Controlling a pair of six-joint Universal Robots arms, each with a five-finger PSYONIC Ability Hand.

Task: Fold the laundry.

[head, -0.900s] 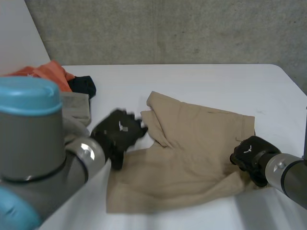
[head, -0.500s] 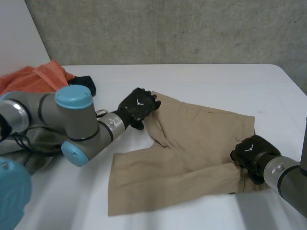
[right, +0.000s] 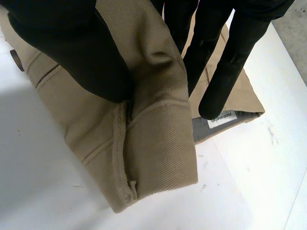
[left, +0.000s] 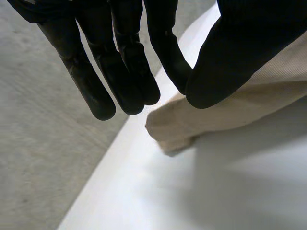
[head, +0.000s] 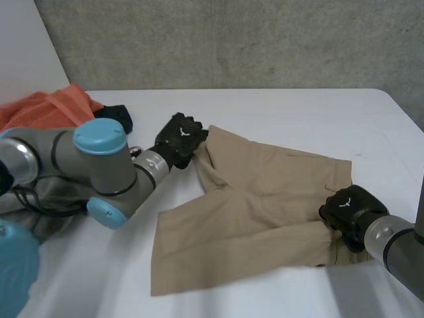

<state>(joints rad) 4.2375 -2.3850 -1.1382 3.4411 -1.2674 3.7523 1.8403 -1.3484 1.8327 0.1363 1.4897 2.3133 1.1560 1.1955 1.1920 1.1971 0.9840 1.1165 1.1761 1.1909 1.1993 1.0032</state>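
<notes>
At the far left of the white table, an orange cloth is lying in a heap, with a small black garment just beside it. The left arm is reaching across from there, and the left hand is hovering at the far left corner of the tan shorts. In its wrist view the left hand is hanging with straight fingers, thumb a little apart, gripping nothing; the shorts' corner is lying on the table by the fingertips. The shorts are lying spread across the middle of the table. At their right edge the right hand is gripping them. Its wrist view shows the thumb pinching a fold of the shorts against the fingers, a white label showing just past the fingertips.
</notes>
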